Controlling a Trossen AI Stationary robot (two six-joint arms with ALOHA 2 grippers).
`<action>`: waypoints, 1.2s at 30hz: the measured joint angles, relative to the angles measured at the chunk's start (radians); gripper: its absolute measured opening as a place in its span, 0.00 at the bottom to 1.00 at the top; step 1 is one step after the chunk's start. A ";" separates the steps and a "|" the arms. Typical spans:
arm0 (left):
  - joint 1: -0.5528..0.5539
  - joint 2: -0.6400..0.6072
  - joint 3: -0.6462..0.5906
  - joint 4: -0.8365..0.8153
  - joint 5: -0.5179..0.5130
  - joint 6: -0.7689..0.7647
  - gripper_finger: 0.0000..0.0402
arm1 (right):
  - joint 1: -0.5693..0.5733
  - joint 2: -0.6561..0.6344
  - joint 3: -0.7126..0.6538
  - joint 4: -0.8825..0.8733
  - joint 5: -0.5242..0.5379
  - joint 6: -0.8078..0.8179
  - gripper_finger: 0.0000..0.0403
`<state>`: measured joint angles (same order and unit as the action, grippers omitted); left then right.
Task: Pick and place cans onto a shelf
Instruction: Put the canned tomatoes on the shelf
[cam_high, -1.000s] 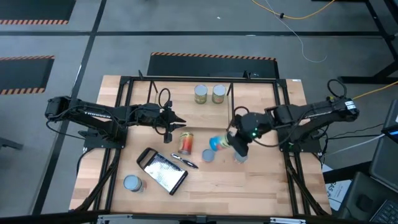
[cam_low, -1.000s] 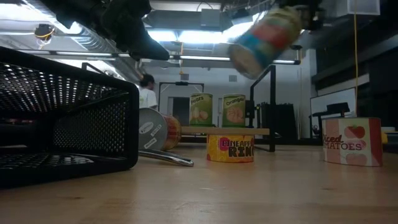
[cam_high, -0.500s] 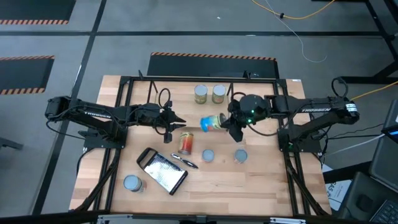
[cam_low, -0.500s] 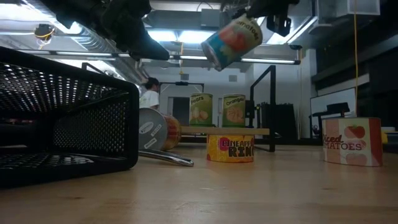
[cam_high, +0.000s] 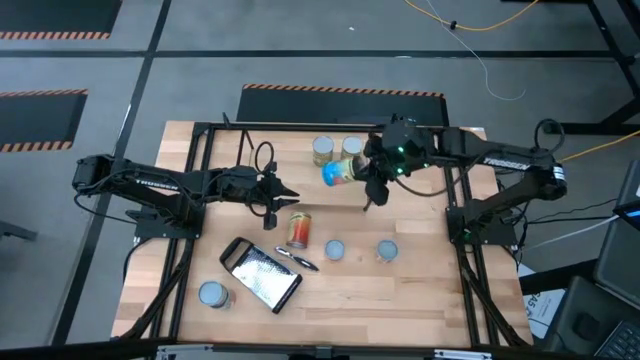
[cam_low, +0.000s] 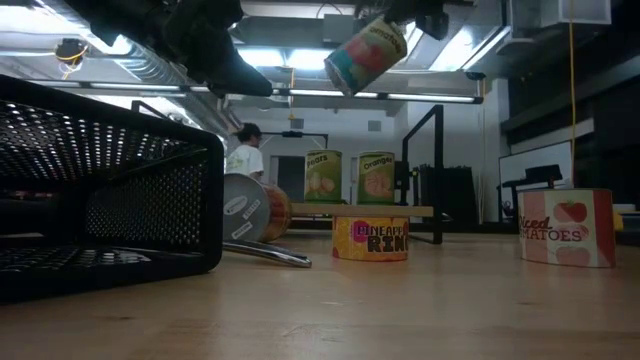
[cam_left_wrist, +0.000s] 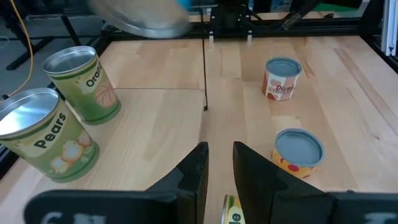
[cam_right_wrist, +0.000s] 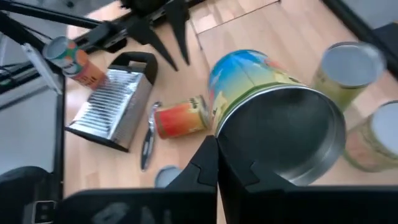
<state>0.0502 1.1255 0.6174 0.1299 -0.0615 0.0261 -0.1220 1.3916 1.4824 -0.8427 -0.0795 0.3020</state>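
The right gripper (cam_high: 366, 172) was clenched on a cylindrical tin with a blue, yellow and green label (cam_high: 338, 172), gripping it by the rim of its silver end. It held this can in the air above the far edge of the tabletop (cam_high: 420, 290), just in front of the shelf of thin black rods with a light wooden board (cam_low: 372, 211). The long axis of the can was tilted, close to horizontal, with its blue end pointing toward the left arm and a little downward. Its writing could not be read.

On the shelf two green-labelled tins stood upright and side by side, one marked "Pears" (cam_left_wrist: 42, 138) and one whose label started with "Ora" (cam_left_wrist: 83, 82). Near the middle of the tabletop, an orange-red tin (cam_high: 298, 230) lay on its side. A short yellow tin (cam_low: 370, 238) with "PINEAPPLE RINGS" partly readable stood upright, and a red-and-white tin (cam_low: 566, 227) showed "TOMATOES". A flat metal grater with black handle (cam_high: 262, 274) lay near the front-left corner.

The left gripper (cam_high: 290, 196) hung a little left of the tabletop's middle, its fingers (cam_left_wrist: 194, 174) a little apart and grasping nothing.
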 joint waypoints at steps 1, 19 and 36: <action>0.000 0.000 0.000 0.001 0.000 0.000 0.17 | -0.006 0.026 0.036 -0.034 0.000 -0.013 0.00; 0.000 0.000 0.000 0.001 -0.004 0.002 0.17 | -0.042 0.472 0.408 -0.481 -0.001 -0.104 0.00; 0.000 0.000 0.000 0.000 -0.004 0.003 0.17 | -0.113 0.562 0.409 -0.541 0.000 -0.104 0.00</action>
<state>0.0502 1.1255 0.6174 0.1298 -0.0654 0.0287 -0.2348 1.9539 1.8915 -1.3836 -0.0795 0.1977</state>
